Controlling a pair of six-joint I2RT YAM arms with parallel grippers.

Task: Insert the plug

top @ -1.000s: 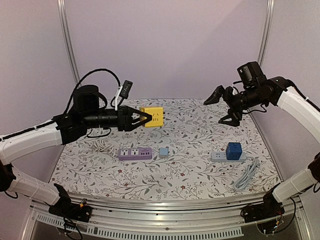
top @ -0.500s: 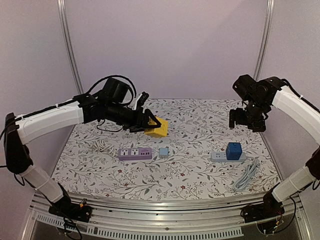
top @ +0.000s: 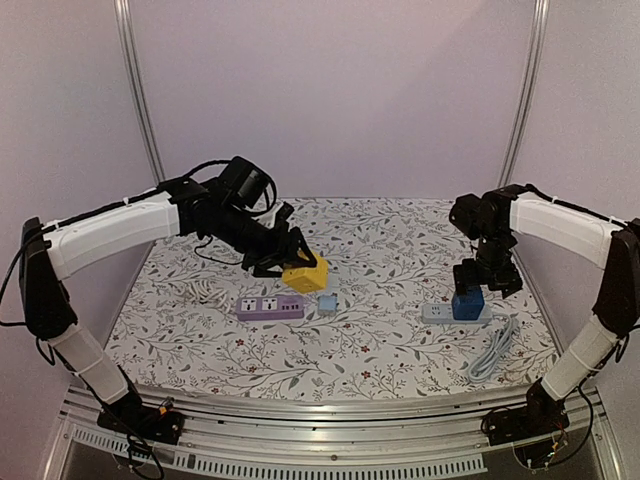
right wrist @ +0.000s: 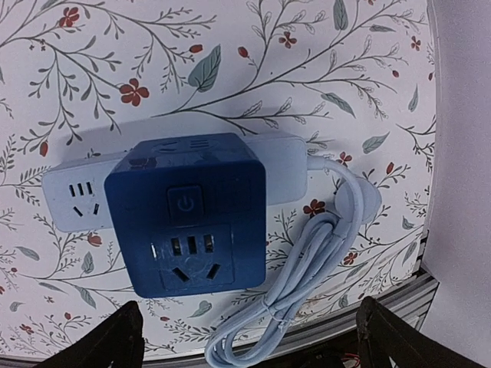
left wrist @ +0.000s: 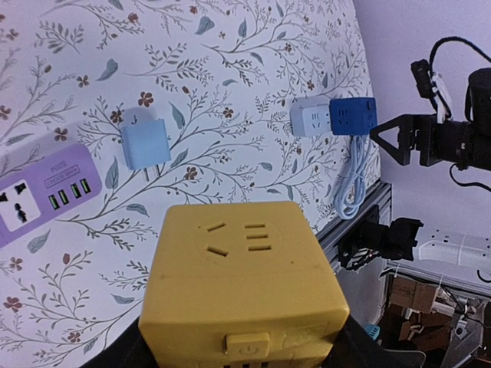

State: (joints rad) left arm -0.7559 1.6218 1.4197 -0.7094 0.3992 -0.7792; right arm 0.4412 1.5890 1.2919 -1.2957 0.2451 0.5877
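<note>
My left gripper (top: 290,262) is shut on a yellow cube socket (top: 305,274), held well above the table behind the purple power strip (top: 270,307); the cube fills the left wrist view (left wrist: 244,284). A small light-blue plug adapter (top: 327,304) lies right of the purple strip, also seen from the left wrist (left wrist: 146,143). A blue cube socket (top: 466,302) sits plugged on a grey-white power strip (top: 437,313). My right gripper (top: 487,280) hangs open just above the blue cube (right wrist: 192,215), fingertips (right wrist: 123,337) wide apart.
The white strip's coiled cable (top: 492,350) lies to its right near the table's front-right edge. A coiled white cord (top: 200,291) lies at the left. The aluminium front rail (top: 320,405) and frame posts border the floral tabletop.
My left arm has carried the yellow cube down toward the purple strip. My right arm has swung down from high up to just over the blue cube.
</note>
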